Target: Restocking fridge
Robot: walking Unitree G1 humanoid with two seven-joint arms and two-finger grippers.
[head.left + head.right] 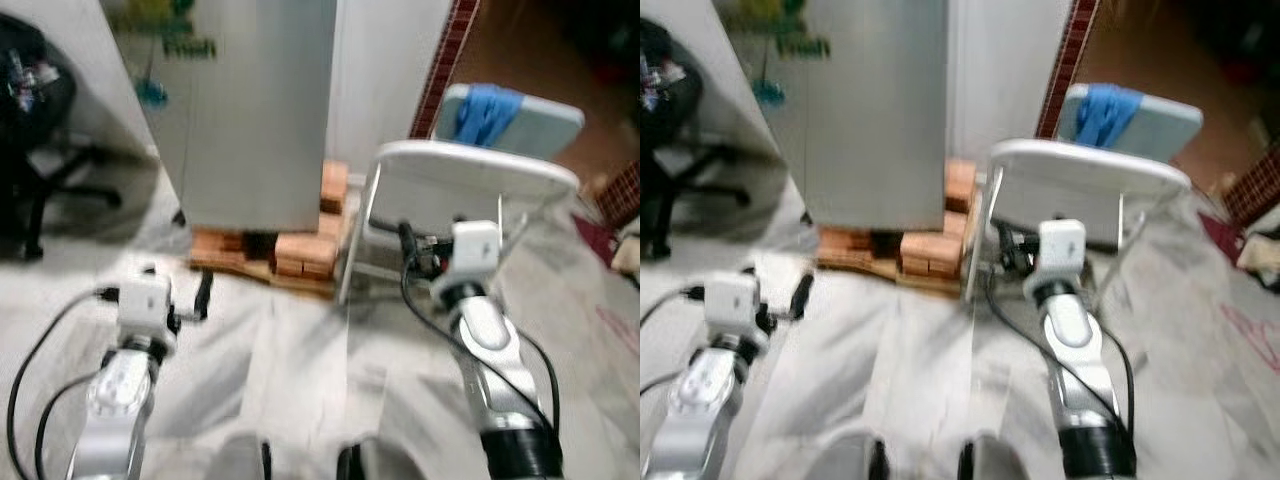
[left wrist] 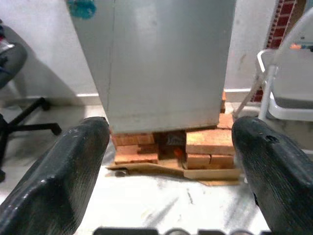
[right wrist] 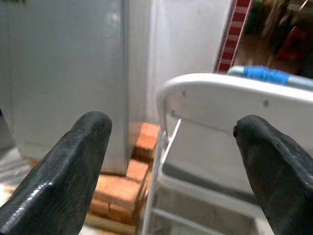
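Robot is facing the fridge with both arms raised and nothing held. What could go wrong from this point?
1. The right end effector, open, sits close to the white folding chair; moving forward could snag or tip it.
2. The fridge stands on stacked bricks; a hard pull might rock it.
3. The head views are blurred, so the left end effector, open, may misjudge its reach.

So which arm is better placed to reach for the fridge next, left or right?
Probably the left. The left gripper, fingers open, points straight at the grey fridge standing on bricks. The right gripper, also open, faces the back of a white folding chair, with the fridge off to its side.
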